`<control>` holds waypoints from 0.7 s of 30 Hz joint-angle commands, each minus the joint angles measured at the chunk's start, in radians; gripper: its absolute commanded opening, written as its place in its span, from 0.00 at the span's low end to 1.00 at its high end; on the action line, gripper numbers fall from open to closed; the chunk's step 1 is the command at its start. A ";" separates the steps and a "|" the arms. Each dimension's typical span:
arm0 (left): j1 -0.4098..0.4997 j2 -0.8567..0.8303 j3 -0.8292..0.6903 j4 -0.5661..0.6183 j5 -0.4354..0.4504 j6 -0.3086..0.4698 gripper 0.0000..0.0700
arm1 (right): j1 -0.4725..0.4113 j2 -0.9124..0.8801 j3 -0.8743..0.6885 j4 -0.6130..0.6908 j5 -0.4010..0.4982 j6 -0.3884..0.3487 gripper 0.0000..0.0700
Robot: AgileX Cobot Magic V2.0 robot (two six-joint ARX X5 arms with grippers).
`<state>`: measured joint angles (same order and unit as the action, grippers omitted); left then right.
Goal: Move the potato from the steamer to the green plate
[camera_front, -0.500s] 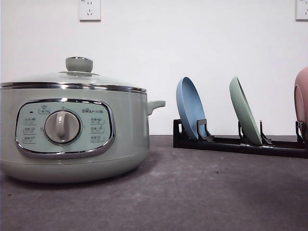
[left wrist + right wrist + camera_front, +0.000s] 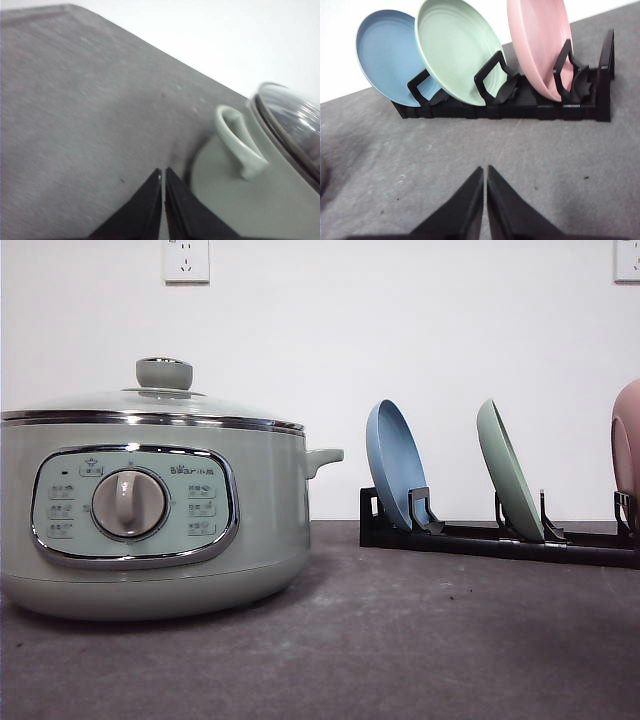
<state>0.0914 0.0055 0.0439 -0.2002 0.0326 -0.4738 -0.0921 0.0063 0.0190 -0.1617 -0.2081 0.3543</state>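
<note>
Steamer [image 2: 150, 530] – smooth satin sage body w/ shiny chrome rim, clear glossy glass lid [image 2: 295, 122]. Green plate [image 2: 455, 52], blue plate [image 2: 387, 57], pink plate [image 2: 540, 42] – matte plastic-looking. Rack [image 2: 520, 105] black plastic. Table [image 2: 450, 640] grey, rough, felt-like.

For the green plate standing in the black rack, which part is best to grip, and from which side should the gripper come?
Grip the upper rim of the green plate, coming from above. It stands on edge, leaning, in the black rack between the blue plate and the pink plate, so only its top edge is free. The shut right gripper would probably need to open first.
</note>
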 commanded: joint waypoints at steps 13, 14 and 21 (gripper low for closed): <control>0.003 0.131 0.265 -0.028 0.079 -0.004 0.00 | -0.001 0.054 0.240 -0.014 -0.002 0.025 0.00; 0.003 0.151 0.290 -0.032 0.094 0.003 0.00 | -0.001 0.071 0.264 -0.017 -0.002 0.021 0.00; 0.003 0.330 0.507 -0.131 0.210 0.113 0.00 | -0.001 0.238 0.469 -0.090 -0.036 -0.065 0.00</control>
<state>0.0914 0.3211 0.5229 -0.3333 0.2326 -0.4125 -0.0921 0.2276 0.4645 -0.2501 -0.2379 0.3282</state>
